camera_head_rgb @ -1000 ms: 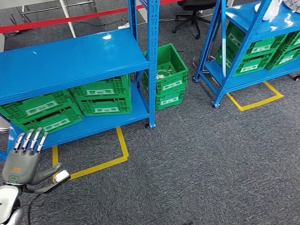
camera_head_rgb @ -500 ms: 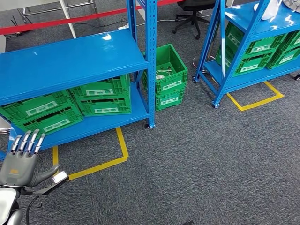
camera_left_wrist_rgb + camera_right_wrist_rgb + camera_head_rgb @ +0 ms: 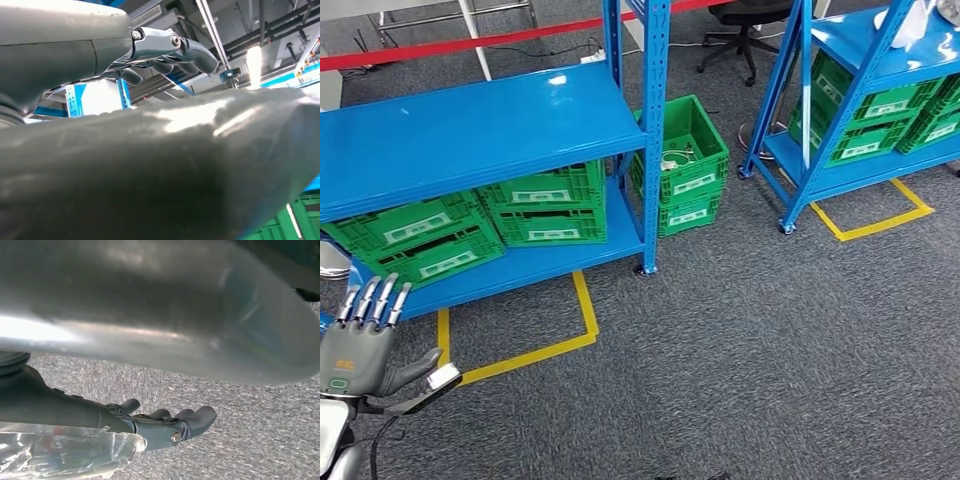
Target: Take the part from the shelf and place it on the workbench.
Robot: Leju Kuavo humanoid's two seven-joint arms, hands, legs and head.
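Blue shelf (image 3: 471, 130) w/ green crates (image 3: 543, 210) ahead. Left hand (image 3: 358, 345) fingers spread, empty. Right hand (image 3: 166, 427) holds clear plastic bag (image 3: 64, 452); contents unclear.

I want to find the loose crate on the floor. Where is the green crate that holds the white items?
In the head view, the green crate sits on top of another green crate on the grey carpet, just right of the blue shelf's front post.

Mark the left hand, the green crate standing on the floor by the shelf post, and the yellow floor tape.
left hand (image 3: 358, 345), head view, back of the palm
green crate (image 3: 682, 150), head view, near rim
yellow floor tape (image 3: 586, 305), head view, strip running toward the shelf
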